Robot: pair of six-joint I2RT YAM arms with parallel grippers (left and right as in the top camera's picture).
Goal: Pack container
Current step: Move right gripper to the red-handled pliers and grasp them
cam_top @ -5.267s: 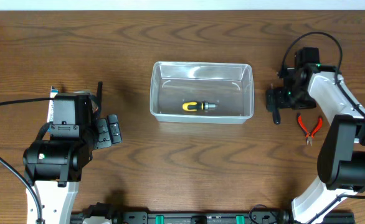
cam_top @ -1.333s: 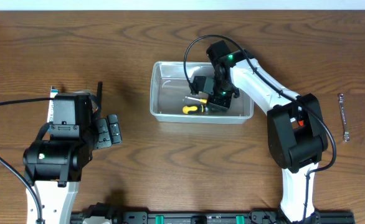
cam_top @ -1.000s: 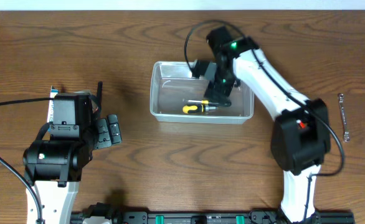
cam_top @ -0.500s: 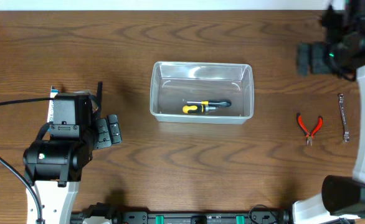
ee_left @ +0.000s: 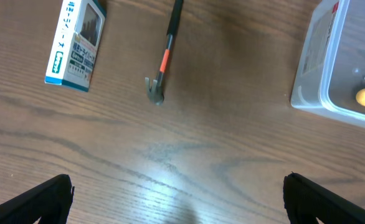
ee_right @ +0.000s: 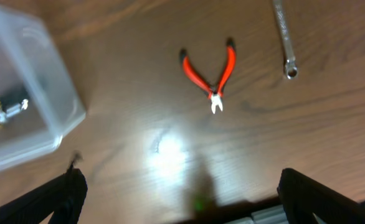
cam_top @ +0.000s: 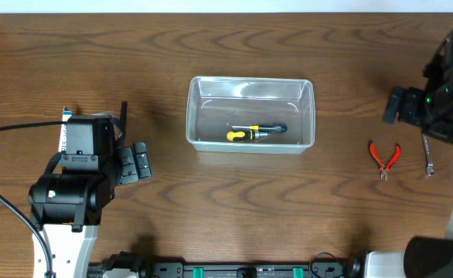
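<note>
Readable text: none; no word, brand or number can be made out in any view
Printed item: a small blue-and-white cardboard box (ee_left: 75, 45), lying flat on the brown wooden table (ee_left: 189, 168), towards the table's left edge
Box face, left wrist view: a small green logo near one end, a dark picture panel at one end, and rows of blue characters down the white middle
Legibility of box print: too small and blurred to read; script and brand cannot be told
Box, overhead view: only a thin blue-and-white sliver shows at the edge of the black left arm (cam_top: 72, 185); its print is hidden
</note>
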